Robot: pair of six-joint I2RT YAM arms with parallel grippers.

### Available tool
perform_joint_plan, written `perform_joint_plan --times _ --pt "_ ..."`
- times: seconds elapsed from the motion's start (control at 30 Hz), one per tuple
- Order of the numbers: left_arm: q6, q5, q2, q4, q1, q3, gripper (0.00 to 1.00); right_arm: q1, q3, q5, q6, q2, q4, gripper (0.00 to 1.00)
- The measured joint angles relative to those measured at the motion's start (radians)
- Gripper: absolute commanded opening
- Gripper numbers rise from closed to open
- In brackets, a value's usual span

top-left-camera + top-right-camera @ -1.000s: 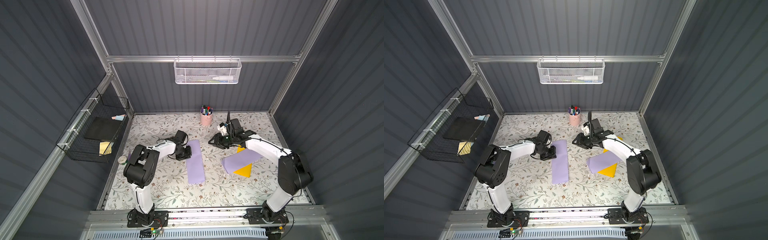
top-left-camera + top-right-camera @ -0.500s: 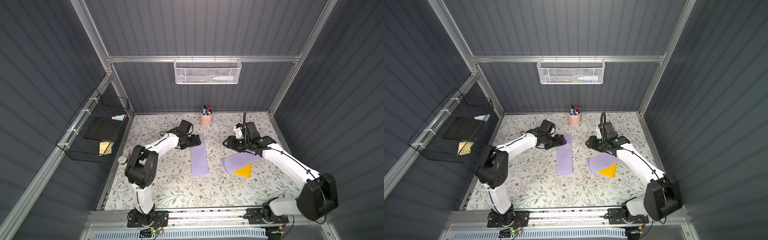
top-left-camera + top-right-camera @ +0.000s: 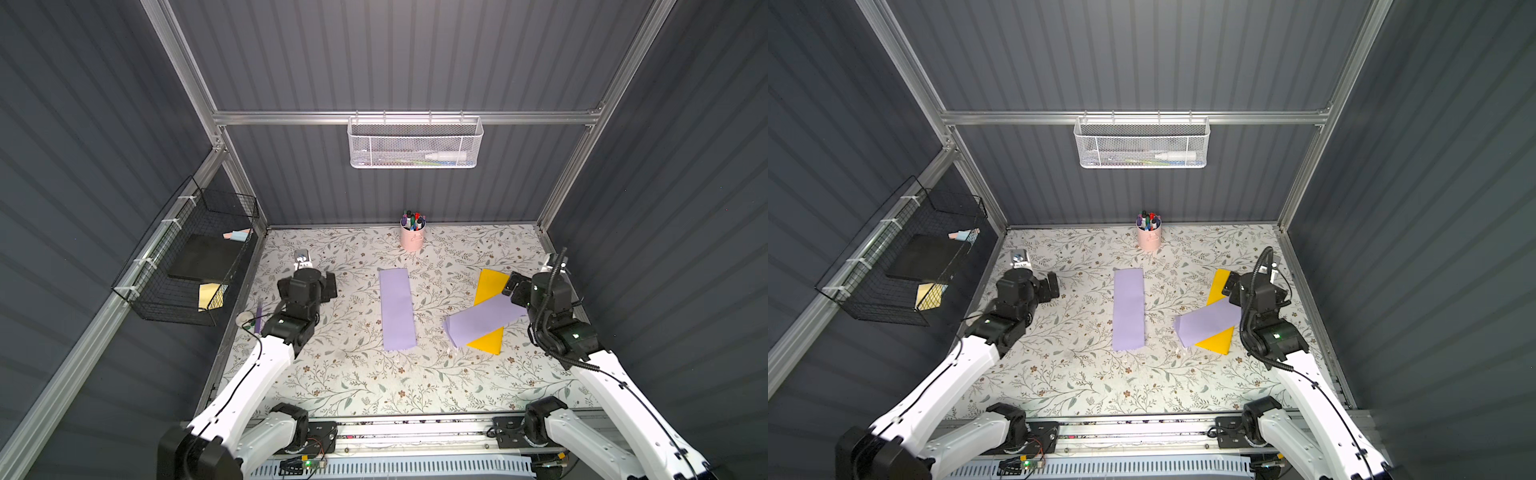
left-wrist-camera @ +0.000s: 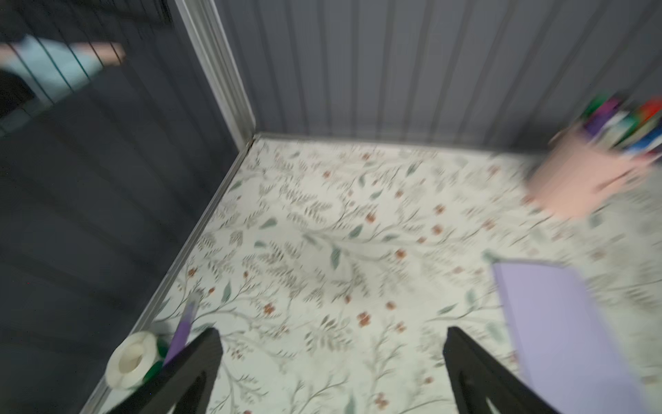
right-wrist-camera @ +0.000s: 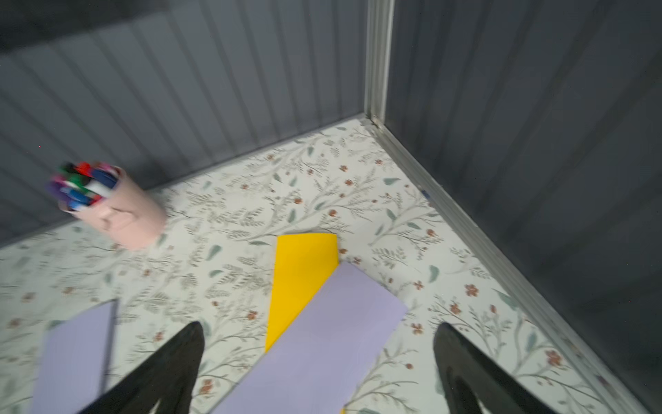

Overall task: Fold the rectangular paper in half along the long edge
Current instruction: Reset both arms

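In both top views the lilac paper lies flat in the middle of the table, lengthwise toward its back edge. The blurred left wrist view shows the left jaws wide apart and empty, the paper seemingly beside them. In the right wrist view the right jaws gape empty over a second lilac sheet crossing a yellow sheet.

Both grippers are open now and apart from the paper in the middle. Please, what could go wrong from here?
1. The right gripper hangs open at the end of the slanted purple sheet, which lies on a yellow sheet; a grasp there may take both, or drag the yellow one.
2. Nothing presses the centre purple strip; if its crease is weak, it may spring open.
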Motion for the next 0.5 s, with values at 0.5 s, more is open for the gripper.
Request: perform_joint_plan --times 0.5 --pt "0.090 0.114 0.441 0.472 0.106 -0.193 0.99 -0.107 -0.346 0.172 -0.082 0.202 0.483 0.99"
